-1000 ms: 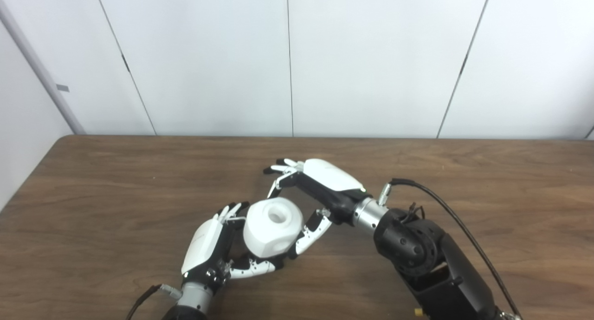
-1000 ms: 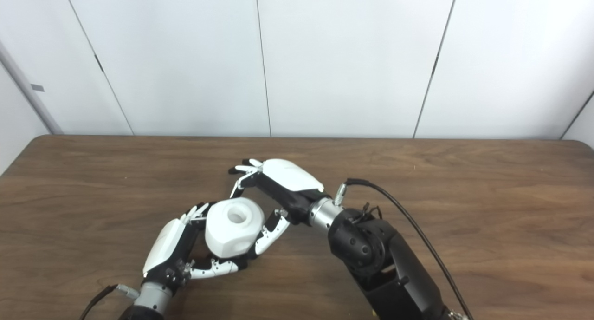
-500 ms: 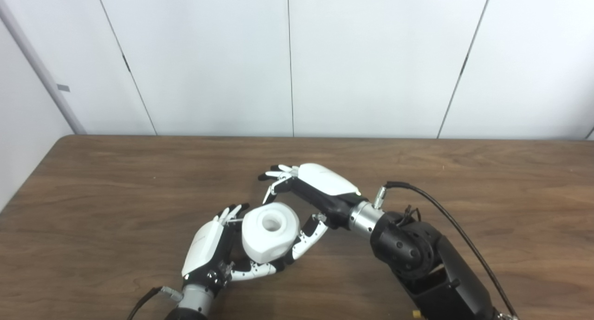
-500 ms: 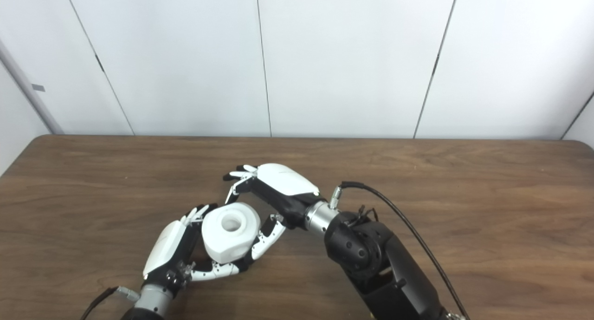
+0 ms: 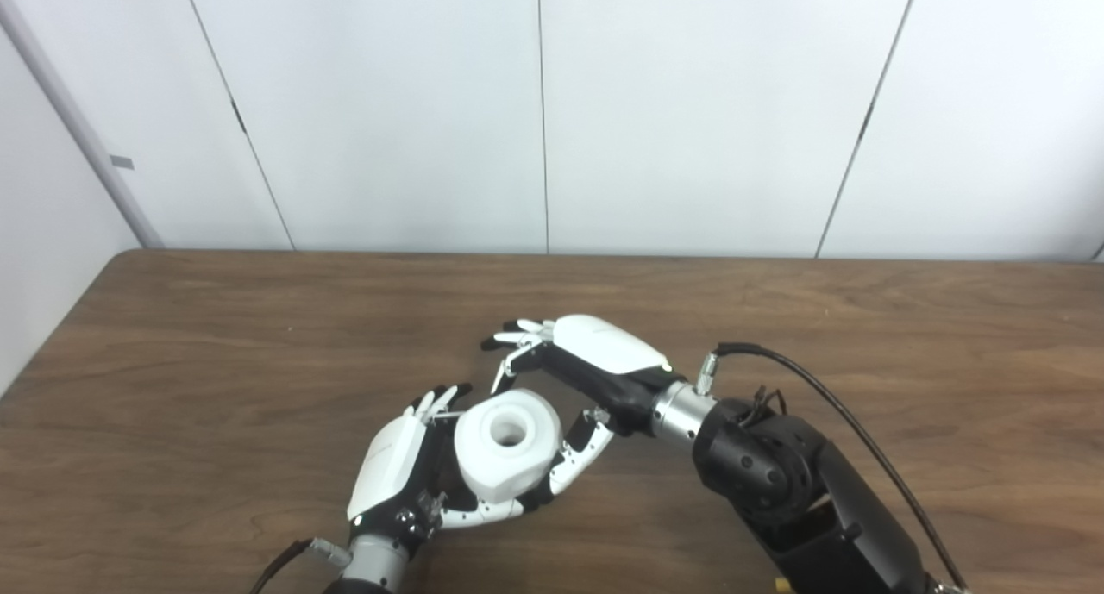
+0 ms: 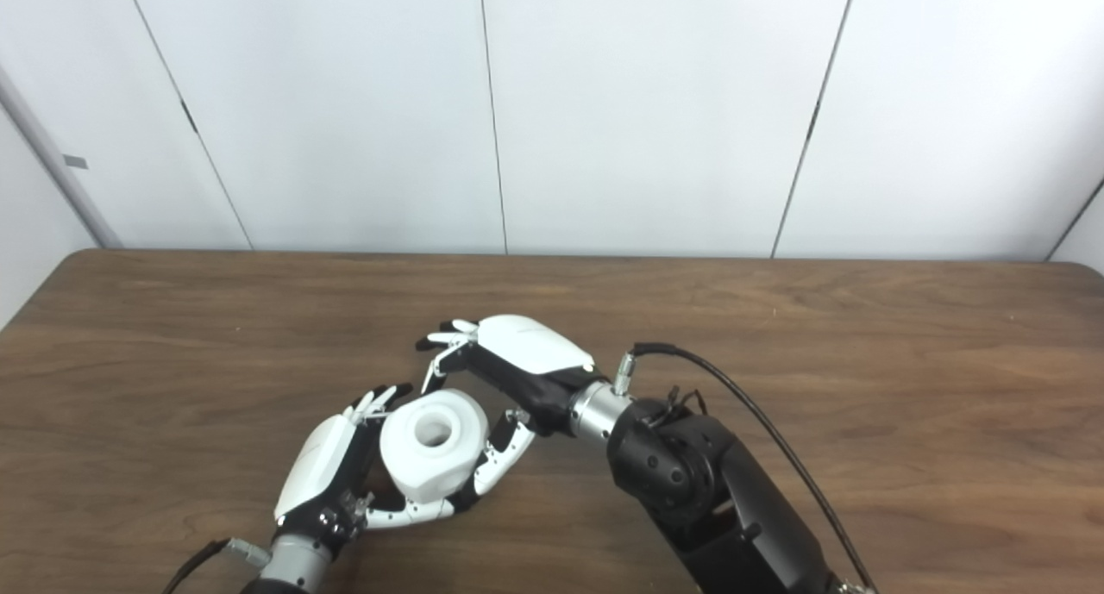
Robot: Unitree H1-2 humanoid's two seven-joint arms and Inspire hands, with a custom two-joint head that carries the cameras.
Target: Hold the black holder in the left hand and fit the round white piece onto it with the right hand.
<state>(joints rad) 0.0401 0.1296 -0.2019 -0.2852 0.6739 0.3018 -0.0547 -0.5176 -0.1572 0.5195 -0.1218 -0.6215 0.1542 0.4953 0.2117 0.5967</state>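
Both hands have sunk toward the counter (image 5: 216, 353). Left hand (image 5: 405, 465) cups the round white piece (image 5: 507, 443); right hand (image 5: 573, 365), fingers spread, touches its side. No black holder shows. Probably seating; next, press straight down.

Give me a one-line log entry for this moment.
left hand: cradles round white piece | right hand: fingers apart beside piece, contact unclear | black holder: not discernible | brown wooden table
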